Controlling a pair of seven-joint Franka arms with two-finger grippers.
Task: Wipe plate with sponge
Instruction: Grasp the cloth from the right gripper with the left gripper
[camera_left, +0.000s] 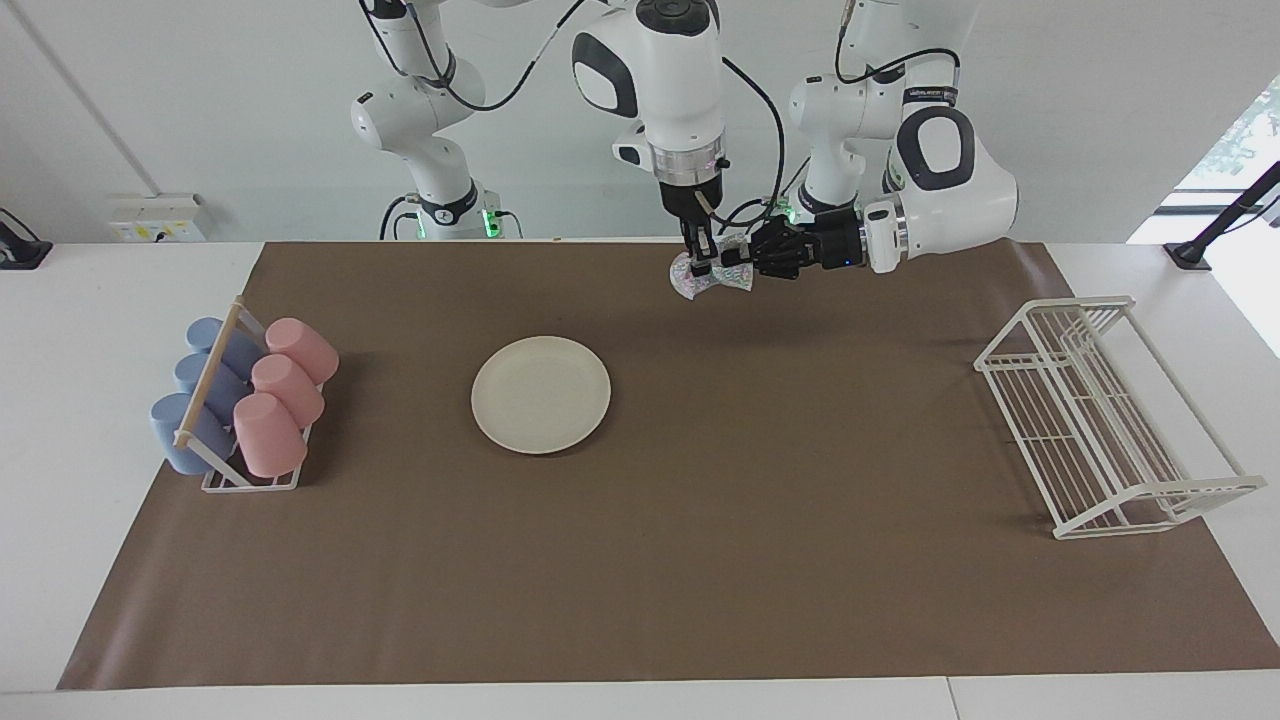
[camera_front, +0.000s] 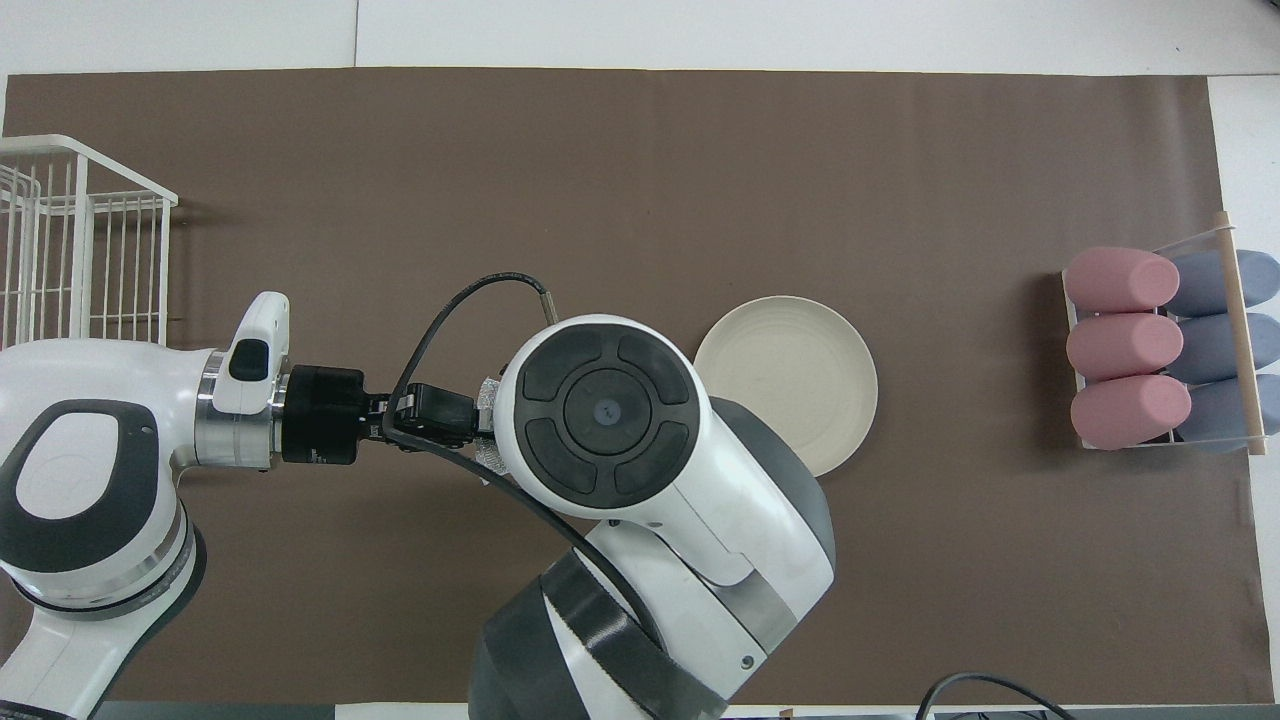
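I see both grippers meeting in the air over the mat near the robots' edge of the table, about halfway along it. The right gripper (camera_left: 702, 262) points straight down and the left gripper (camera_left: 752, 258) comes in sideways, and the sponge (camera_left: 708, 277) hangs between them. I think they are passing the sponge from 1 arm to the other, and that is why they are so close. The right gripper's fingers look pinched on the sponge. The left gripper's tips touch the sponge too, but I cannot tell if its jaws are squeezing or loose. The plate (camera_left: 541, 394) lies flat on the brown mat (camera_left: 700, 560), near the middle of the table and a bit toward the right arm's end. Nothing is on it. There is bare mat all around the plate, so an arm can come down on it freely. The cup rack (camera_left: 250, 405) with pink and blue cups sits near the right arm's end, well apart from the plate. The white wire rack (camera_left: 1105, 415) stands at the left arm's end, near the mat's edge.
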